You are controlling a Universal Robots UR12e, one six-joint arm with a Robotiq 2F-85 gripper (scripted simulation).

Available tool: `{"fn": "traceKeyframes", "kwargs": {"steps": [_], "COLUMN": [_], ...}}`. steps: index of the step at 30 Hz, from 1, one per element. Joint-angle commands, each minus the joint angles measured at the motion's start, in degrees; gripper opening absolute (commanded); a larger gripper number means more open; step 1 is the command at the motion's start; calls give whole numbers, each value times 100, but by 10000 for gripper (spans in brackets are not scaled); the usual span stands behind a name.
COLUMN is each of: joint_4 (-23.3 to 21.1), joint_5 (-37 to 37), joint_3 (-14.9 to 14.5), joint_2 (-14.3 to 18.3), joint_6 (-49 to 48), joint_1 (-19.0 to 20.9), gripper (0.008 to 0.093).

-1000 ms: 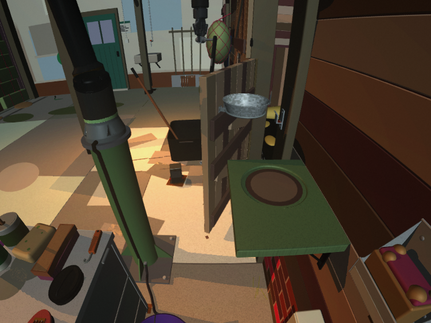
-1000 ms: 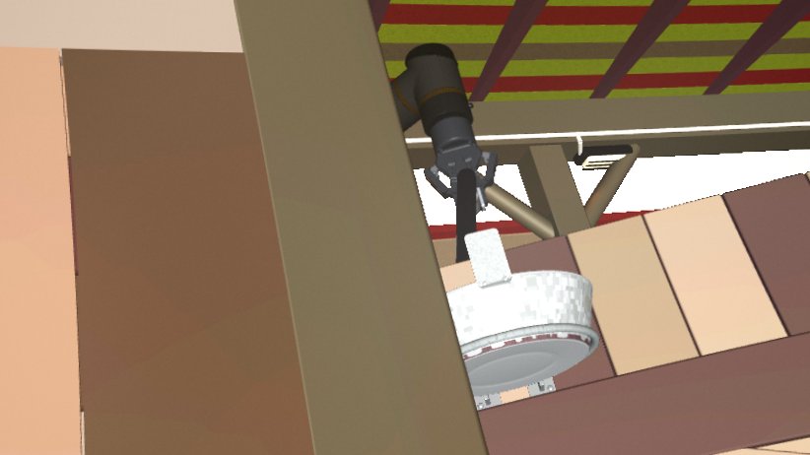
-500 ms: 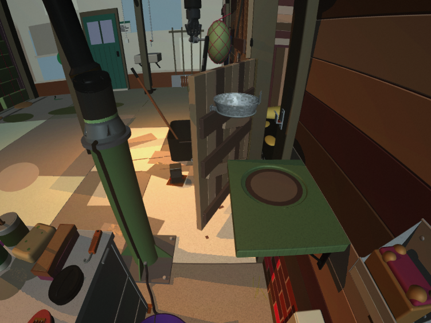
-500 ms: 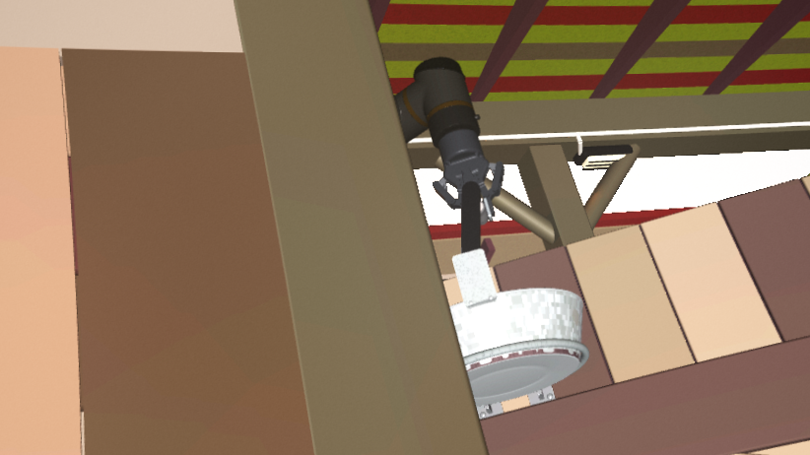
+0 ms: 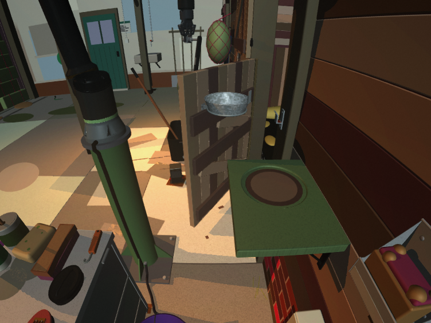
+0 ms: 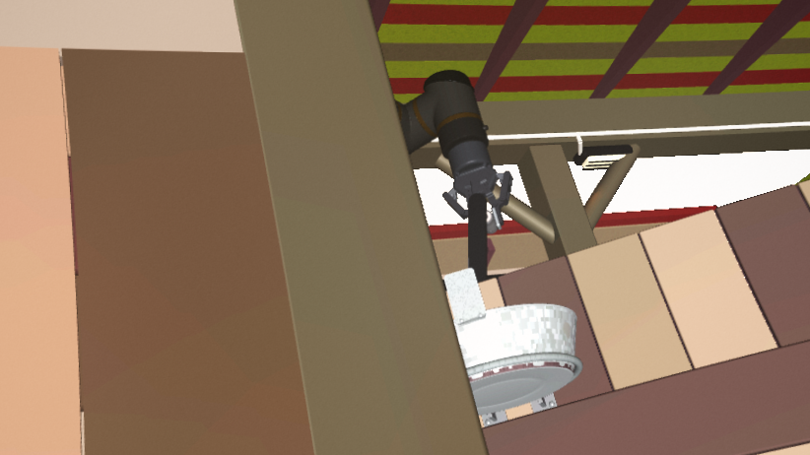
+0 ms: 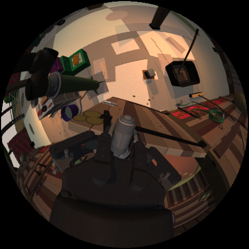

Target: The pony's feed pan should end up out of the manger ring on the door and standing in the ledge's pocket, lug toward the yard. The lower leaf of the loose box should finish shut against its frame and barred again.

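The galvanised feed pan (image 5: pixel 226 103) (image 6: pixel 518 345) sits in the manger ring on the inner face of the lower leaf (image 5: pixel 217 135), which stands swung open from its frame post (image 5: pixel 297 80). Its flat lug (image 6: pixel 465 295) points toward the post. Above the leaf's top edge, I grip a grey knob (image 7: pixel 124 132) in my gripper (image 5: pixel 187 34) (image 6: pixel 481 206) (image 7: pixel 122 148), the knob topping a dark upright bar (image 6: pixel 477 240) at the leaf's free end. The green ledge (image 5: pixel 283 205) juts from the plank wall, and its round brown pocket (image 5: pixel 274 186) is empty.
A black bucket (image 5: pixel 175 139) with a long-handled tool stands on the floor behind the leaf, beside a small block (image 5: pixel 175 172). The robot's green pedestal (image 5: pixel 120 187) rises left of the leaf. A netted hay bag (image 5: pixel 218 41) hangs above the leaf. A metal bracket (image 5: pixel 279 117) is on the post.
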Motion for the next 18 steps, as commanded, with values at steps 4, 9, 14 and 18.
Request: {"fn": "traceKeyframes", "kwargs": {"steps": [4, 9, 14, 18], "joint_4": [-13, -18, -24, -29], "joint_5": [27, 27, 27, 27], "joint_3": [-23, -47, -79, -109], "joint_2": [17, 46, 83, 119], "joint_6": [236, 537, 836, 1074], "joint_1": [134, 296, 457, 584], "gripper": [80, 80, 80, 80]}}
